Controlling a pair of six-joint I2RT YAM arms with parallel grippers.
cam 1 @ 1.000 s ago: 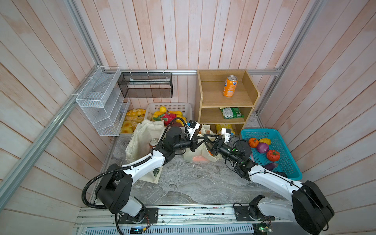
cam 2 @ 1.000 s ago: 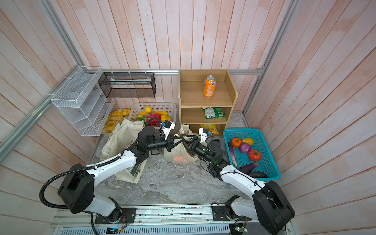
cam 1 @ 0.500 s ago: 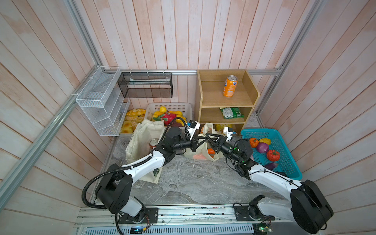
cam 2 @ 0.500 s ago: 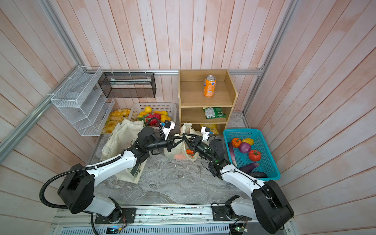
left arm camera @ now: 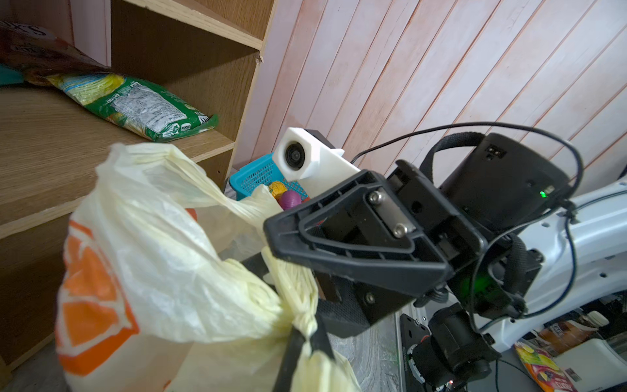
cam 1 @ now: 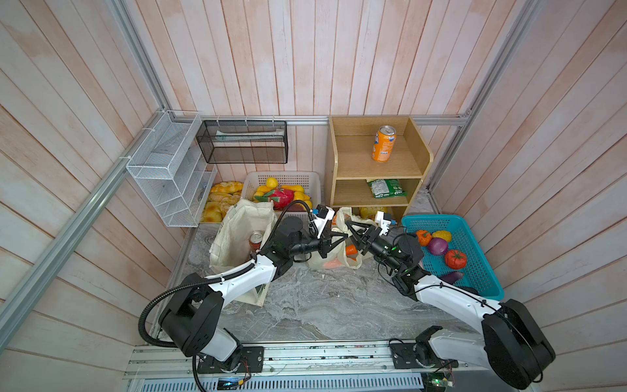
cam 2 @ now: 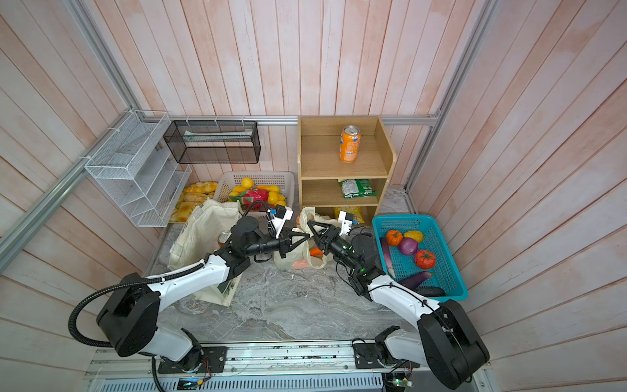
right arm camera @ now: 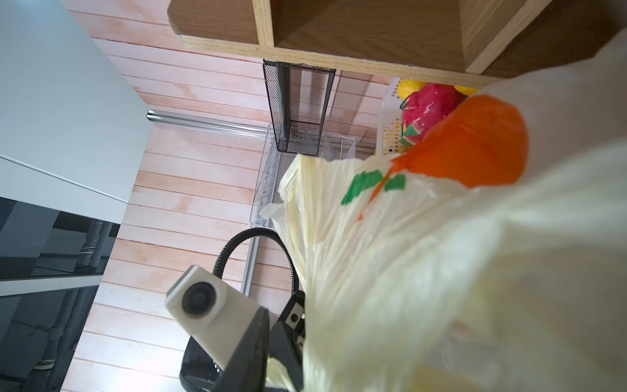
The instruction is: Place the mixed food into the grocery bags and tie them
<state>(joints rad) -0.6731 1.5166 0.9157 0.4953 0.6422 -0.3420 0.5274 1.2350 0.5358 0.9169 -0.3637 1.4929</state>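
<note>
The thin pale-yellow plastic bag (cam 1: 327,259) printed with oranges stands mid-table, with orange toy carrots (cam 1: 351,250) showing in its mouth. My left gripper (cam 1: 336,234) is shut on one twisted handle (left arm camera: 298,295), as the left wrist view shows. My right gripper (cam 1: 349,228) meets it tip to tip from the right; its fingers (left arm camera: 356,244) close round the same bunched plastic. In the right wrist view the bag (right arm camera: 424,271) fills most of the frame. The cream canvas tote (cam 1: 237,224) stands open to the left, with a red soda can (cam 1: 255,238) upright inside.
A blue basket (cam 1: 431,217) of toy vegetables sits at the right. The wooden shelf (cam 1: 373,166) behind holds an orange can (cam 1: 383,144) and a green packet (cam 1: 385,188). A white basket (cam 1: 285,176) of fruit, bread (cam 1: 220,198) and wire racks (cam 1: 169,169) line the back left.
My right gripper has moved slightly right and up at the bag's top and narrowed its jaws onto the plastic. The left gripper has kept its grip in place.
</note>
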